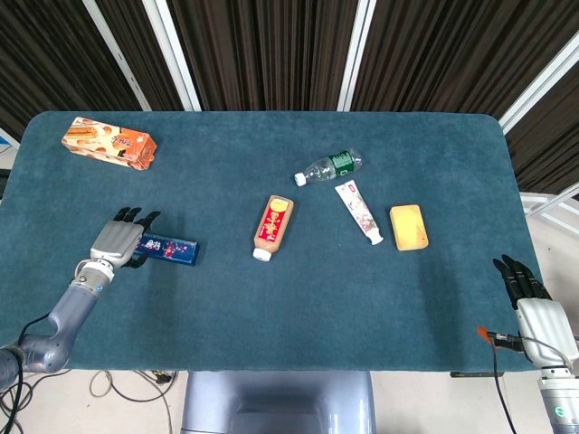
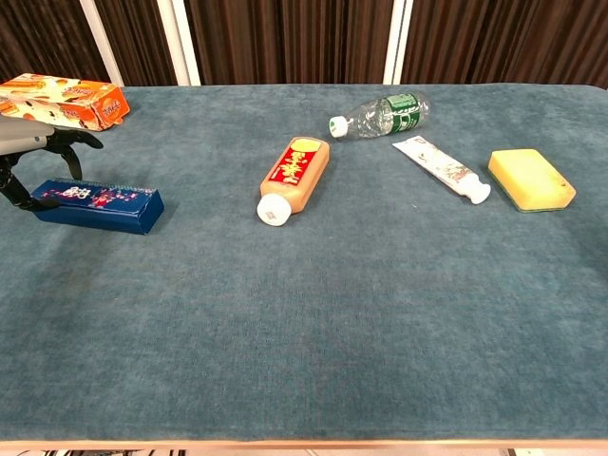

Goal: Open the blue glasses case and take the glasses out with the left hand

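Observation:
The blue glasses case (image 1: 167, 250) (image 2: 98, 205) lies closed on the left part of the table, its long side running left to right. My left hand (image 1: 118, 240) (image 2: 28, 157) sits over the case's left end, with the fingers curved over the far side and the thumb on the near side, holding that end. The glasses are hidden inside the case. My right hand (image 1: 534, 303) hangs off the table's right front corner with its fingers straight and apart, holding nothing.
An orange biscuit box (image 1: 109, 145) lies at the back left. A sauce bottle (image 1: 273, 227), a plastic water bottle (image 1: 329, 167), a toothpaste tube (image 1: 359, 212) and a yellow sponge (image 1: 409, 226) lie mid-table to the right on the teal cloth (image 1: 271, 307).

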`<state>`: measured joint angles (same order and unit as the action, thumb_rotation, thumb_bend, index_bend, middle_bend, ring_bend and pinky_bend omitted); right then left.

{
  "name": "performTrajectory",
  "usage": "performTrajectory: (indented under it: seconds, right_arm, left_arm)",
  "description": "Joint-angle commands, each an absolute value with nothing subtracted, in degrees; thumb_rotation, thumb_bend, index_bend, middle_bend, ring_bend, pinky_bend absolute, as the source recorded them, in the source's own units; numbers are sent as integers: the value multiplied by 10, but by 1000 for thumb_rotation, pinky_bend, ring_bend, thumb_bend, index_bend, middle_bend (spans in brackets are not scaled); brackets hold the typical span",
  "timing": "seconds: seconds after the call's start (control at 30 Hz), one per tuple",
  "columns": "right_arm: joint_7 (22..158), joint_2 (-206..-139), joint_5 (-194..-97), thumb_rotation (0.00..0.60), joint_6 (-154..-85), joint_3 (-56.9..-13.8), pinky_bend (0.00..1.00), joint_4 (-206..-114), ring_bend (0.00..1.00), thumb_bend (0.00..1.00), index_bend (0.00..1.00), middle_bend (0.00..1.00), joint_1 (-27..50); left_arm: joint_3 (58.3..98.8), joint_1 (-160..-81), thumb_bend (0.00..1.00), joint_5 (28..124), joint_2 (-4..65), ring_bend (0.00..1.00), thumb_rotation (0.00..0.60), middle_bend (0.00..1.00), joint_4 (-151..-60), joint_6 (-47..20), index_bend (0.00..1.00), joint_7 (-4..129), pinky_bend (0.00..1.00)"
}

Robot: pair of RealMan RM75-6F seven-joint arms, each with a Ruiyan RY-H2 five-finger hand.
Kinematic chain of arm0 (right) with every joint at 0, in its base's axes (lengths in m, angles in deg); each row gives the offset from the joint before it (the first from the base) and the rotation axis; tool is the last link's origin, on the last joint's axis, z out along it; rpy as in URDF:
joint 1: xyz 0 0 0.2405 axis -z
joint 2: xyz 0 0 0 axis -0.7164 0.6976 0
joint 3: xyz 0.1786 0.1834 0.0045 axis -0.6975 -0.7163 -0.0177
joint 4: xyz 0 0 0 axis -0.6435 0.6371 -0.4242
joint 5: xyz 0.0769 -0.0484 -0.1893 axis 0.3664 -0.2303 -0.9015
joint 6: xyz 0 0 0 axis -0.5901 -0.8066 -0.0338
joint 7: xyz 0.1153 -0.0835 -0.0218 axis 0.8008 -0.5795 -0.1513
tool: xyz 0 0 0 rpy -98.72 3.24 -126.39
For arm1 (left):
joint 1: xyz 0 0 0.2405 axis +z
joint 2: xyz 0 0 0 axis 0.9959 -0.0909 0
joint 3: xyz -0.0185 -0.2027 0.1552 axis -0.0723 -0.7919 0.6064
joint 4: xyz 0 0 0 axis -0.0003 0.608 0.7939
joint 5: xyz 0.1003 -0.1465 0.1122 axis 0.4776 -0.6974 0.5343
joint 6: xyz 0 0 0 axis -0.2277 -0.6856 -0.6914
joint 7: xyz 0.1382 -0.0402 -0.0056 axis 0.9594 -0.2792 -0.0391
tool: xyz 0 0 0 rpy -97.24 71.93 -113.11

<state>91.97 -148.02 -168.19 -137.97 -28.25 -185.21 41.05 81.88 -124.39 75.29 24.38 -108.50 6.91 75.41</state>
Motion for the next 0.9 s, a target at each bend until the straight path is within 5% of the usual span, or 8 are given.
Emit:
performTrajectory:
  seconds: [0.03,0.6,0.9]
  right_arm:
    - [920,-1480,-1682,600,-1380,-283,187,-1852,0,159,0,0,410]
    - [919,-1480,-1681,600,-1380,-283,187,-1853,0,159,0,0,411]
    - [919,-1480,-1680,600,-1380,-283,187,-1853,0,160,0,0,411]
  left_arm:
    - [819,-1244,351,752,244,0,600,291,-1085,69,62,754,4]
    - [821,-1248,362,747,251,0,600,317,-1079,72,80,754,4]
    - [817,-1248,446,751,255,0,600,362,-1076,67,117,748,20]
